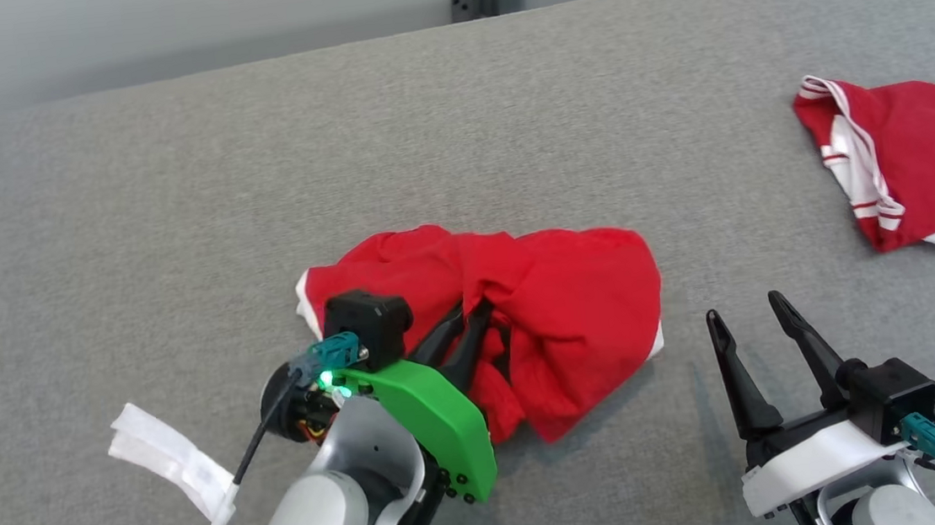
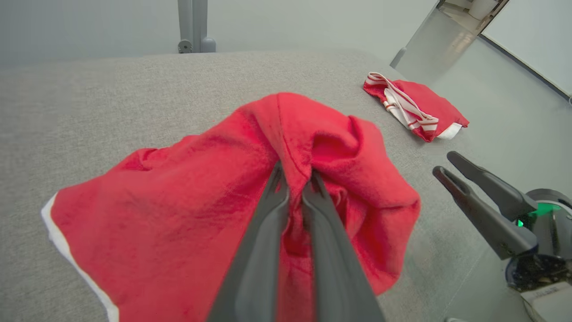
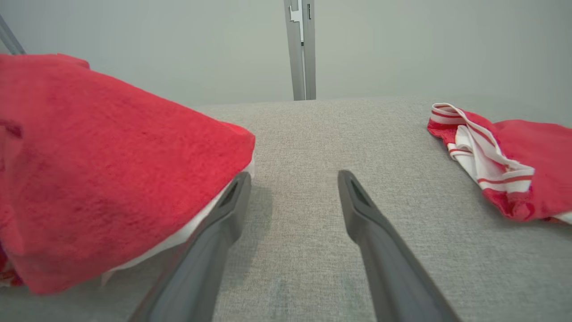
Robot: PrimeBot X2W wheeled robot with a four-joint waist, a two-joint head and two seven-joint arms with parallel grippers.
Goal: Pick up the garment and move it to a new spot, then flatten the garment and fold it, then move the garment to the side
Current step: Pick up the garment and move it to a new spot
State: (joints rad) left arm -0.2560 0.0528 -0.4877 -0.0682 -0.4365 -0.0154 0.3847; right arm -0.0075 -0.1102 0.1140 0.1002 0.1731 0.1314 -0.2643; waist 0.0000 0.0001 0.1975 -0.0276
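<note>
Garment (image 1: 571,287) of red cloth with a white hem lies bunched near the middle of the grey fabric-covered worktop (image 1: 256,171), heaped in loose folds rather than spread flat. In the left wrist view the garment (image 2: 178,201) rises to a ridge, with the white hem running along its lower left edge.

The left pincer (image 1: 471,309) reaches into the heap from the near side, its two dark fingers pressed close together and pinching a fold of the red cloth. The left wrist view shows this grip (image 2: 296,172) clearly: fabric is drawn up between the fingertips and drapes down on both sides of them. A green bracket (image 1: 429,401) sits on that wrist.

The right pincer (image 1: 744,308) hovers low over bare worktop just to the right of the garment, its fingers spread and holding nothing. From its own wrist camera the right pincer (image 3: 293,176) points across open grey fabric, with the garment (image 3: 89,156) bulking just beside one finger; whether they touch cannot be told.

A second red garment (image 1: 924,155) with white stripes lies well apart, at the far right of the worktop. A white strip (image 1: 172,462) is attached to the left arm's cable.
</note>
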